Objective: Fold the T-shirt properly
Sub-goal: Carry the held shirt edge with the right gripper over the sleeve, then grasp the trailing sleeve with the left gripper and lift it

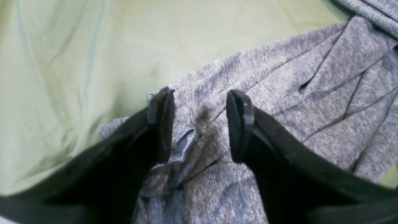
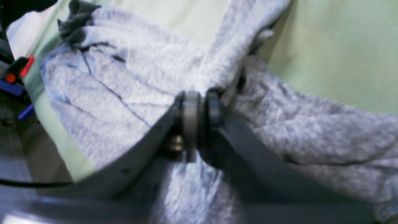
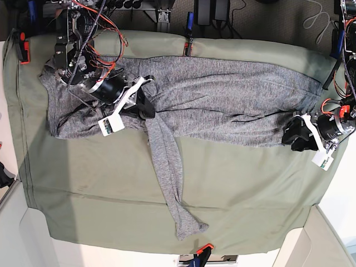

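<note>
**A:** Where does the T-shirt (image 3: 222,94) lie, and what is the cloth like?

**B:** It stretches across the far half of the table, on the olive-green table cloth (image 3: 250,194). It is a soft heather-grey knit, mottled salt-and-pepper, rumpled into long shallow creases. One long sleeve (image 3: 167,172) runs away from the body toward the near edge and ends in a crumpled cuff.

**A:** And the table cloth itself?

**B:** Plain, matte, smooth-woven, with a few soft wrinkles. Orange-tipped clamps (image 3: 201,248) pin it at the table's edges.

**A:** What about the left gripper (image 1: 199,124)?

**B:** Its two black, flat, blade-like fingers (image 1: 239,124) stand well apart. Between them sits a small bunched pucker of the grey knit, at the shirt's edge where it meets the green cloth. The fingers do not press the fabric together; the pucker sits loose in the gap.

**A:** The right gripper (image 2: 199,115)?

**B:** In the right wrist view its rounded dark finger pads (image 2: 191,118) sit close, with only a narrow slot between them. A twisted rope of grey knit gathers right at the tips, where the sleeve joins the body. That view is blurred, so I cannot tell whether the pads pinch the fabric or merely flank it.
</note>
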{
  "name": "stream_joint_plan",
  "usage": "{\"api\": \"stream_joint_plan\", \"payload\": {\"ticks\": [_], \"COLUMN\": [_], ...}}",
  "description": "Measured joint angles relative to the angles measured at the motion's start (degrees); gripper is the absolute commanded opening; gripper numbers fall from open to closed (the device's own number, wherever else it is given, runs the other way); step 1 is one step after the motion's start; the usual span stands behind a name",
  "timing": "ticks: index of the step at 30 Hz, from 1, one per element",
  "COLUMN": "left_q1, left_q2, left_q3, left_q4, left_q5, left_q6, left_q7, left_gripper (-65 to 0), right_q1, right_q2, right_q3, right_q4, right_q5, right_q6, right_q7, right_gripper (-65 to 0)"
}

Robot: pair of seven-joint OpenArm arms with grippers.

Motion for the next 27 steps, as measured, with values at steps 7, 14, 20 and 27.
{"api": "stream_joint_plan", "payload": {"ticks": [7, 14, 20, 27], "left_q1": [0.0, -1.5, -7.6, -11.8], "left_q2": [0.0, 1.7, 8.9, 15.9], "left_q3": [0.0, 0.0, 0.7, 5.4], "left_q4": [0.0, 6.0, 8.7, 0.8], "left_q5": [-0.1, -2.1, 0.4, 5.5], "left_q6": [0.0, 0.1, 0.0, 0.9], "left_q7": [0.0, 0.4, -0.1, -0.7], "left_gripper": [-34.9, -34.9, -34.9, -34.9], "right_q1": [2.3, 5.7, 6.0, 7.6], "right_q2": [0.0, 0.0, 0.0, 3.1], "right_q3": [6.3, 16.9, 22.9, 23.3], "right_q4": [0.1, 0.2, -0.3, -6.0], "right_q5": [0.1, -1.9, -6.3, -10.6], "right_q6": [-0.4, -2.3, -5.3, -5.1], "right_q7": [0.9, 1.3, 2.0, 6.3], "right_gripper": [-31.0, -31.0, -35.4, -65.0]}}
